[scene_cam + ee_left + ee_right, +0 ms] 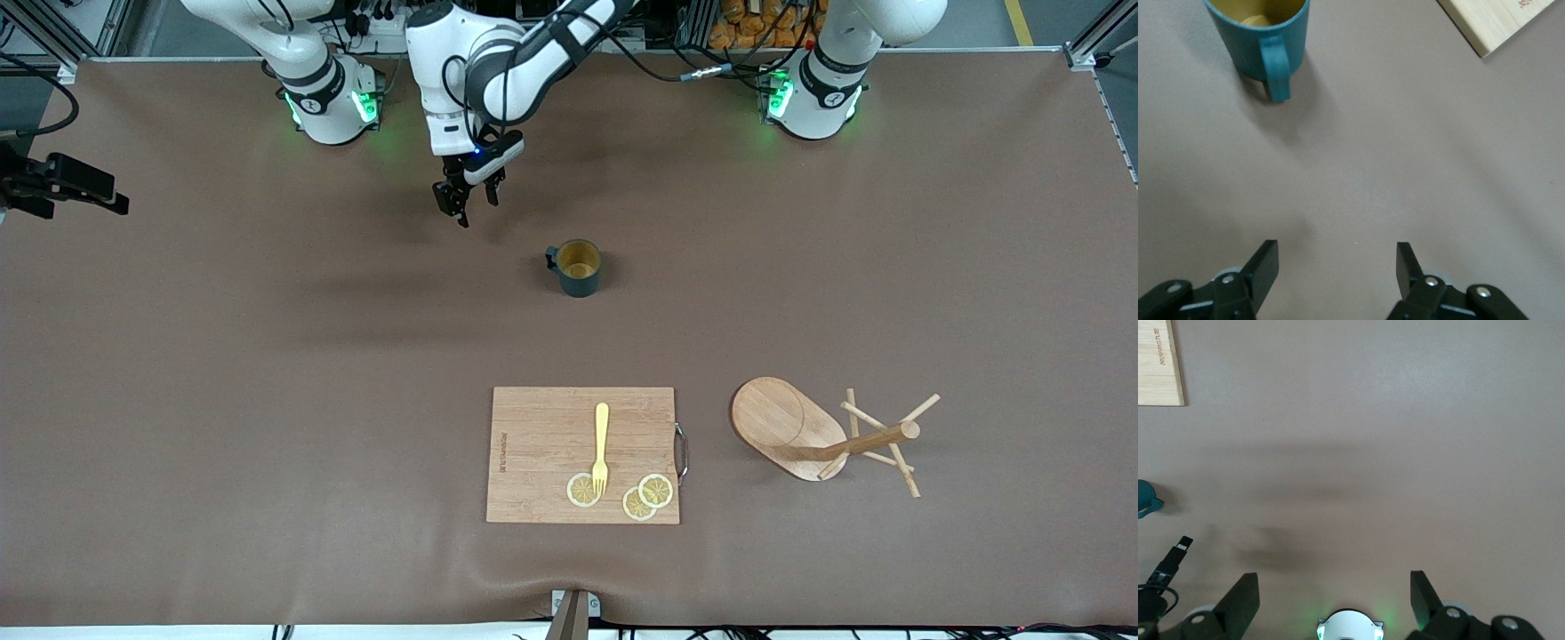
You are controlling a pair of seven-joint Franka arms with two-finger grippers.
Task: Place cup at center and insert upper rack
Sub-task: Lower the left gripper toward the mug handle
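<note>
While the cup (578, 268) stands upright mid-table amid bare cloth, the rack (822, 436) stands upright beside the board (582, 454), post toward the left arm's end. Left gripper (464, 198) hangs wide near the cup; right gripper (1335, 597) waits, wide.

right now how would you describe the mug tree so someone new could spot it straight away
Start at the wooden cutting board near the front camera's edge of the table. Beside it, toward the left arm's end, the upper rack stands upright on its base. Unlike the flat rectangular board, it has an oval base, a round post and thin pegs splayed at its top.
</note>
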